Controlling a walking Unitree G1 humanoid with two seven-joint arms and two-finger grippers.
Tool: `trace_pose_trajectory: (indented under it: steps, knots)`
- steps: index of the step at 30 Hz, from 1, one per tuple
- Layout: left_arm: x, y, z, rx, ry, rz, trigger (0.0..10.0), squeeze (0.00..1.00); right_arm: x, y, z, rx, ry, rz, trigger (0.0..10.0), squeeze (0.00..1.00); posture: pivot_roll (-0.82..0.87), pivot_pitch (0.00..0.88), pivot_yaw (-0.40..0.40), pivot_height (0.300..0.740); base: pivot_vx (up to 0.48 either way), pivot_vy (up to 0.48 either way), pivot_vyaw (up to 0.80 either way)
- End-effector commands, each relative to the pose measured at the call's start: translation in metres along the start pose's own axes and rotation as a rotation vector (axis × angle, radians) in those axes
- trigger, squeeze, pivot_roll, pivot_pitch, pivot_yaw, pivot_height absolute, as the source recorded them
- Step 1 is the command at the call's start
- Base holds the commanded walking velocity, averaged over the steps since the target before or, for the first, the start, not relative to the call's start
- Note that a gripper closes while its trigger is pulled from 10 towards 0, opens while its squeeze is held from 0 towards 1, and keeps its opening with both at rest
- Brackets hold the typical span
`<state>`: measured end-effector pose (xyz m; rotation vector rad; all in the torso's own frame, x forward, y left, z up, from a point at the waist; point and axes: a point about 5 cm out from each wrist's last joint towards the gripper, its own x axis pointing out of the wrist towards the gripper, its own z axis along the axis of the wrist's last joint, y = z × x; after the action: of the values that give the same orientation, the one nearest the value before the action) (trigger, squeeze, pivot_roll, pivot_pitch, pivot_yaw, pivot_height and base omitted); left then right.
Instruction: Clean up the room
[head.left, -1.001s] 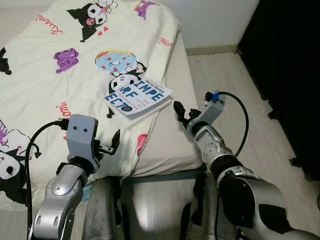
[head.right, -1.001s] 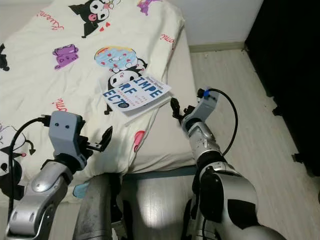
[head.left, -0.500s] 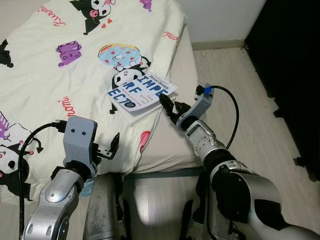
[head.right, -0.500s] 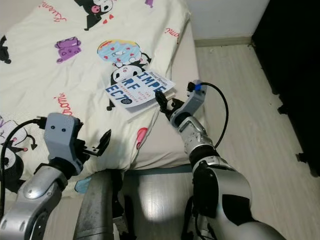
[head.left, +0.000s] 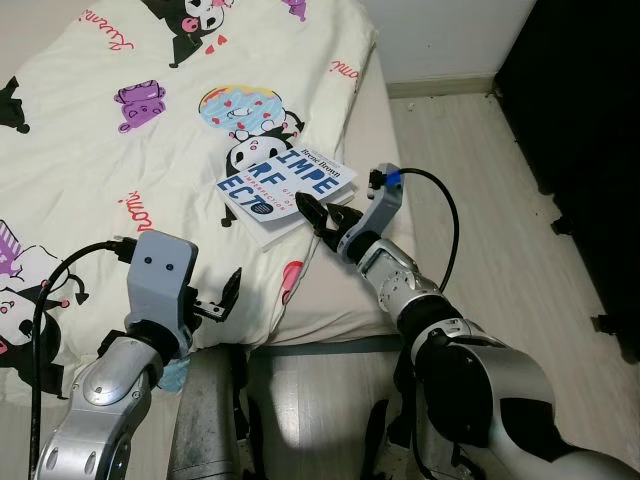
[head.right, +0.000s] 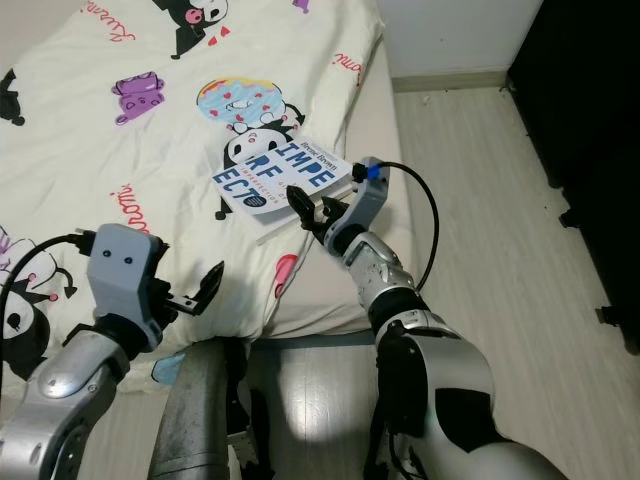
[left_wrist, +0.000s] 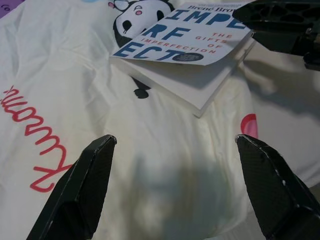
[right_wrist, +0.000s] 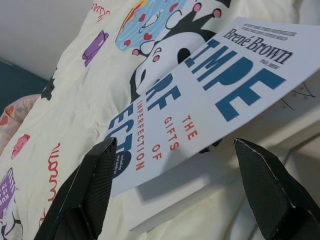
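Book (head.left: 287, 187) lies on bed (head.left: 120, 150) near right edge. Right gripper (head.left: 312, 214) at book's near corner, jaws wide, empty. Slide one finger under cover edge, then close. Left gripper (head.left: 222, 298) open, idle.

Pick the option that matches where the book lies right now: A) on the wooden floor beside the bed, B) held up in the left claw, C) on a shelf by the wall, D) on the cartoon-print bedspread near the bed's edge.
D: the book lies flat on the cartoon-print bedspread near its edge, with the open right claw at its corner.
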<state>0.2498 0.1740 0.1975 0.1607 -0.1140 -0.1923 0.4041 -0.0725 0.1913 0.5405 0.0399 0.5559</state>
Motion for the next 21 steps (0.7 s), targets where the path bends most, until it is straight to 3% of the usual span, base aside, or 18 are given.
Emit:
trace_pose_trajectory:
  steps: [1,6,7,8,9,10,11,21]
  knots:
    - [-0.0052,0.0017,-0.0035,0.006,0.027,-0.006,10.0,0.0,0.0006,0.0032,-0.008,-0.017,0.036,0.014,10.0,0.0,0.33,0.488,0.034,0.533,0.0,0.0,0.0]
    - [-0.0048,-0.0002,-0.0035,0.012,0.027,-0.01,10.0,0.0,0.0027,0.0062,-0.0029,-0.03,0.023,0.034,9.8,0.0,0.33,0.484,0.03,0.533,0.0,0.0,0.0]
    - [-0.0048,-0.0007,-0.0032,0.013,0.027,-0.012,10.0,0.0,0.0029,0.0065,-0.0023,-0.03,0.022,0.038,4.0,0.0,0.33,0.484,0.031,0.533,0.0,0.0,0.0]
    - [-0.0048,-0.0007,-0.0032,0.013,0.027,-0.012,10.0,0.0,0.0029,0.0065,-0.0023,-0.03,0.022,0.038,4.0,0.0,0.33,0.484,0.031,0.533,0.0,0.0,0.0]
    - [-0.0047,-0.0013,-0.0031,0.015,0.028,-0.013,10.0,0.0,0.0026,0.0057,-0.0026,-0.033,0.025,0.029,1.5,0.0,0.33,0.484,0.033,0.533,0.0,0.0,0.0]
    - [-0.0047,-0.0013,-0.0031,0.015,0.028,-0.013,10.0,0.0,0.0026,0.0057,-0.0026,-0.033,0.025,0.029,1.5,0.0,0.33,0.484,0.033,0.533,0.0,0.0,0.0]
    - [-0.0049,-0.0019,-0.0032,0.017,0.03,-0.014,10.0,0.0,0.0019,0.0041,-0.0032,-0.033,0.027,0.017,0.0,0.0,0.33,0.483,0.034,0.533,0.0,0.0,0.0]
    - [-0.0082,-0.0014,-0.0021,0.024,0.033,-0.013,10.0,0.0,-0.0003,-0.0003,-0.0035,-0.026,0.023,-0.006,0.0,0.0,0.34,0.485,0.035,0.533,0.0,0.0,0.0]
